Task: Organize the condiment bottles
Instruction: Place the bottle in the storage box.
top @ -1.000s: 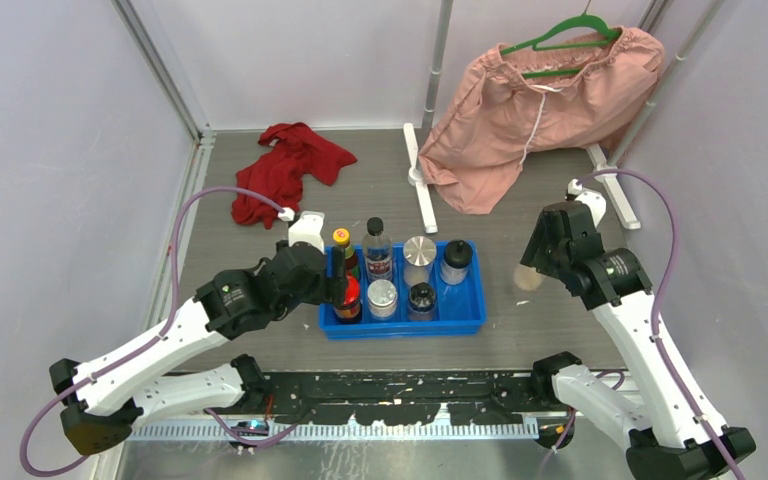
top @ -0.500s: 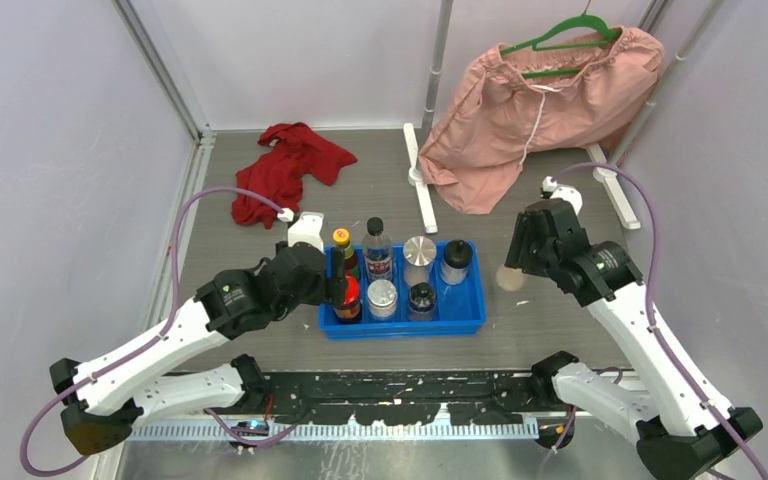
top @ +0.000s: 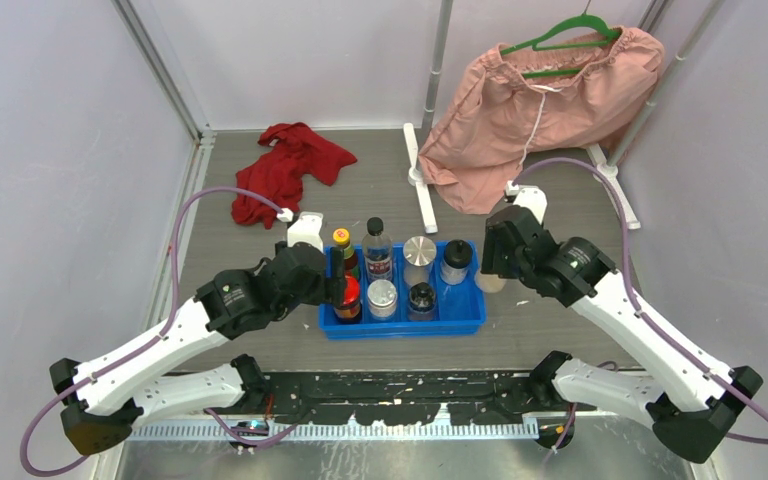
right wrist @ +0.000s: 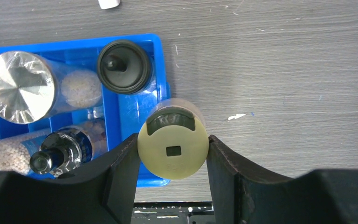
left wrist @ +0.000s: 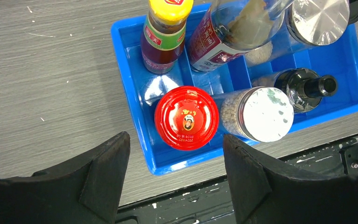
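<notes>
— Since a second ago we see the right arm swing left. The right gripper (right wrist: 172, 142) has carried the beige jar (right wrist: 172, 156) from well right of the blue tray (right wrist: 161, 60) to its right wall. The left arm has not budged.
— How does the jar sit?
— Upright, with its long axis vertical and its lid facing the wrist camera. The fingers (right wrist: 121, 177) clamp its two sides, roughly half spread.
— Is it over the tray?
— In the wrist view it overlaps the right rim at the near corner. From above we see only a pale body under the gripper, just beside the tray. We cannot tell if it touches the table.
— And the left side?
— The left arm stretches from the near-left base. The left gripper (left wrist: 175, 140) points down, jaws wide and holding nothing, above the red-capped jar (left wrist: 186, 117) in the near-left compartment.
— And farther on?
— Next to it stand a silver-lidded jar (left wrist: 265, 114) and a dark bottle (left wrist: 307, 86). Behind them stand a yellow-capped bottle (left wrist: 164, 32) and a black-capped jar (right wrist: 123, 65).
</notes>
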